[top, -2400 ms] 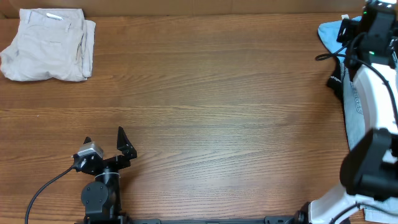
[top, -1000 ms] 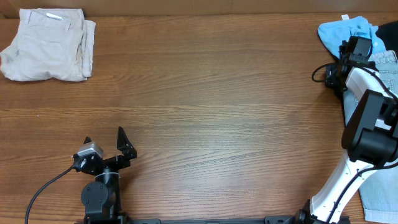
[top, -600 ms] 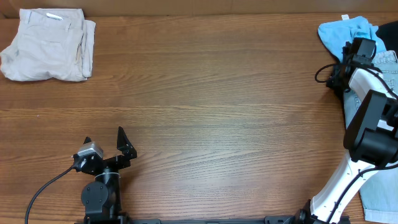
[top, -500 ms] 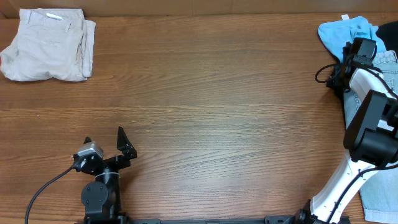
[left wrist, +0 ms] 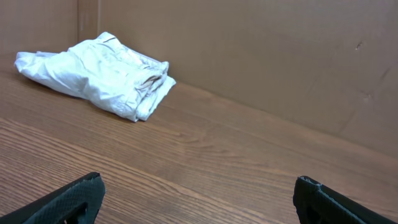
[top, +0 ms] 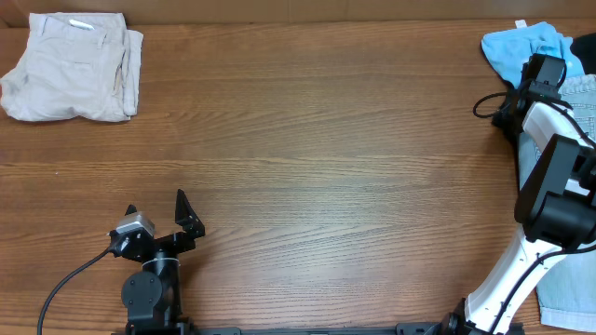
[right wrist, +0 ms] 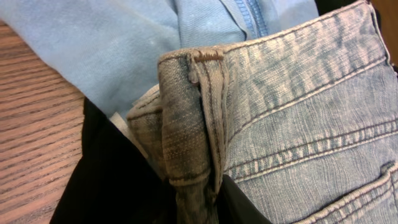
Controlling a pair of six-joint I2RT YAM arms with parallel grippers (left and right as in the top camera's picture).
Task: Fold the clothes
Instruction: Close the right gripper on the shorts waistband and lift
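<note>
clothes: one folded garment lies far off the left jaws, and three are heaped around the right jaws.
beige shorts [top: 73, 67]: folded flat at the far left corner, ahead of the left jaws and well apart from them. I judge this piece finished.
left jaws: spread wide and gripping nothing, well above the surface [top: 326, 167] at its near edge. Only the two tips show, at the bottom corners of the wrist view.
sky-blue T-shirt [top: 517, 46]: crumpled just beyond the right jaws and to their left, touching the denim.
black garment [right wrist: 106, 180]: tucked under the denim, just left of the right jaws.
denim shorts [right wrist: 298, 106]: at the far right edge, directly under the right jaws. The waistband and its belt loop are bunched into an upright ridge that runs down between them.
right jaws: clenched on that waistband ridge, as far as the wrist view shows.
just changed: a second ago the right jaws stood wide apart over the heap and have since drawn in on the denim. The T-shirt's edge has crept slightly rightward.
meaning: the pick looks made, so the denim shorts are likely the next piece to fold. They would have to be lifted clear and carried left to the bare surface.
risk: the T-shirt or the black garment may drag along, since both touch the gripped fold.
</note>
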